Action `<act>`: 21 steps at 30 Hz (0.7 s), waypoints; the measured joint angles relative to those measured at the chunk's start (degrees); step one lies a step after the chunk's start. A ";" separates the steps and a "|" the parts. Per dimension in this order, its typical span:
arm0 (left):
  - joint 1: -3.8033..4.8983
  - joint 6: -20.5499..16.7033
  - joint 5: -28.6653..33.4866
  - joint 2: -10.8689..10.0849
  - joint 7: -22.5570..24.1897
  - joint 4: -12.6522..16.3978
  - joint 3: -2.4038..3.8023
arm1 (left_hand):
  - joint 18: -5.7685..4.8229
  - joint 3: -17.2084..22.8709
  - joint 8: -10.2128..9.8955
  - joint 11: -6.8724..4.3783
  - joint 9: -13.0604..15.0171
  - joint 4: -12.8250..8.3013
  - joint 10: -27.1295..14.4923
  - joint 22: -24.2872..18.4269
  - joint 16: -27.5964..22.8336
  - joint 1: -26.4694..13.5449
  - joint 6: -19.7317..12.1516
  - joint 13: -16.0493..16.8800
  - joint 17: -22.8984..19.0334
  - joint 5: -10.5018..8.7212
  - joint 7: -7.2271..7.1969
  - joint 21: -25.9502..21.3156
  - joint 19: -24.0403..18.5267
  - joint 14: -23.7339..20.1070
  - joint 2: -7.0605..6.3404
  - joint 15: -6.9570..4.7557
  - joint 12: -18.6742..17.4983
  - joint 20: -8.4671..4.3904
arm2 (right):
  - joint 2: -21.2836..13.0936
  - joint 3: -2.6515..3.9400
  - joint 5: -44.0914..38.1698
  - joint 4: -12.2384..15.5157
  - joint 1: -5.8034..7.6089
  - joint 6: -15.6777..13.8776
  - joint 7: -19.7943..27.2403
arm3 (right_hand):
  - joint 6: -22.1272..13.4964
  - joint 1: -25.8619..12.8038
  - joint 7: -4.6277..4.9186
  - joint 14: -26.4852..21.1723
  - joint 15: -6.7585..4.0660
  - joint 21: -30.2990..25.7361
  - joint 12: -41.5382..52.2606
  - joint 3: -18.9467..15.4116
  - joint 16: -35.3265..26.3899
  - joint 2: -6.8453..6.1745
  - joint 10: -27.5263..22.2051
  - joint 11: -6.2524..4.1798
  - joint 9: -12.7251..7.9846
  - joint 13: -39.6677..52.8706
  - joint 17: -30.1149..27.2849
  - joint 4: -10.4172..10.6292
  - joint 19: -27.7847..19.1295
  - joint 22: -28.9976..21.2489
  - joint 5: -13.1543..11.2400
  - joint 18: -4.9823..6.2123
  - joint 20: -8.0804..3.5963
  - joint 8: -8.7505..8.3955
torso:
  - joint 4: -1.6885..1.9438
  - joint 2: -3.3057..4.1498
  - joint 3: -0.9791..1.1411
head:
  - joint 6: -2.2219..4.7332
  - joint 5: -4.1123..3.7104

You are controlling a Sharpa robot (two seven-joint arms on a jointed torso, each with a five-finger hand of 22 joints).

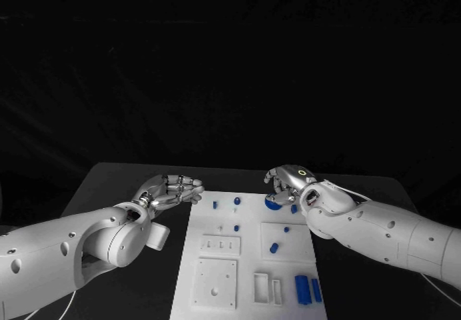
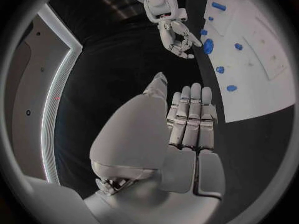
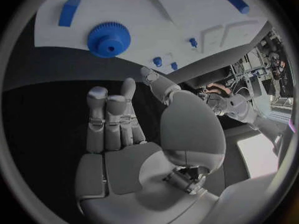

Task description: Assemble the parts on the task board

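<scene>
Head view: white task board (image 1: 219,267) bears small blue parts (image 1: 308,289); both hands' fingers apart, holding nothing

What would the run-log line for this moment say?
left hand: empty, beside task board | right hand: empty, above blue gear | gear: flat on board | stage: pre-grasp

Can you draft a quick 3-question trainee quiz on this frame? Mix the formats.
1. True or false: the left hand holds a blue part.
2. Which thing lies nearest the right hand? A) blue gear B) two blue bars C) square white block
3. Fill in: both hands hover at the task board's ___ end, far from the robot.

Key: 1 false, it holds nothing; 2 A; 3 far.
</scene>
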 measured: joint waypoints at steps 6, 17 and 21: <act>0.00 0.13 0.00 0.09 0.01 -0.36 -0.01 | 0.00 0.00 0.00 0.00 0.00 0.00 0.00 0.00 0.00 0.00 0.00 0.00 0.05 0.00 0.00 0.00 0.00 0.00 0.00 0.00 0.00 0.00 | -0.34 -0.03 2.61 -1.80 -0.07 3.47 1.08 | -0.44 -1.84 0.46 -0.78 0.77 3.28 15.97 -1.65 4.56 0.63 -4.38 0.57 -0.65 13.77 5.02 -0.55 0.17 0.00 3.44 0.03 -0.80 -0.74 | -0.32 0.08 0.23 | 0.03 0.06; -0.01 0.38 0.00 0.60 0.01 -0.79 -0.04 | -0.02 0.00 0.00 0.00 0.00 0.00 0.00 -0.01 0.00 0.00 0.00 0.01 0.04 0.00 0.00 0.00 0.00 0.00 0.00 0.00 0.00 0.00 | 0.93 0.00 4.45 -5.44 -0.53 6.52 2.10 | -0.82 -2.71 0.83 -1.12 1.14 5.73 23.58 -2.13 6.20 1.06 -2.07 1.18 -0.89 18.66 8.42 -1.03 -0.02 -0.01 4.75 -0.33 -1.41 -1.06 | -0.21 0.12 0.10 | 0.03 -0.53; -0.02 0.46 0.00 0.61 0.01 -0.87 -0.04 | -0.02 0.00 0.00 0.00 0.01 0.00 0.00 -0.02 0.00 0.00 0.00 -0.05 0.04 0.00 0.00 0.00 0.00 0.00 0.00 0.00 0.00 0.00 | 1.43 -0.02 4.70 -6.62 -1.14 7.21 2.29 | -0.81 -2.71 0.83 -1.11 1.14 6.07 24.08 -2.12 6.20 1.06 -1.68 1.18 -0.89 19.08 8.69 -1.03 -0.03 -0.01 4.75 -0.55 -1.41 -1.06 | -0.13 0.13 0.04 | -0.15 -0.61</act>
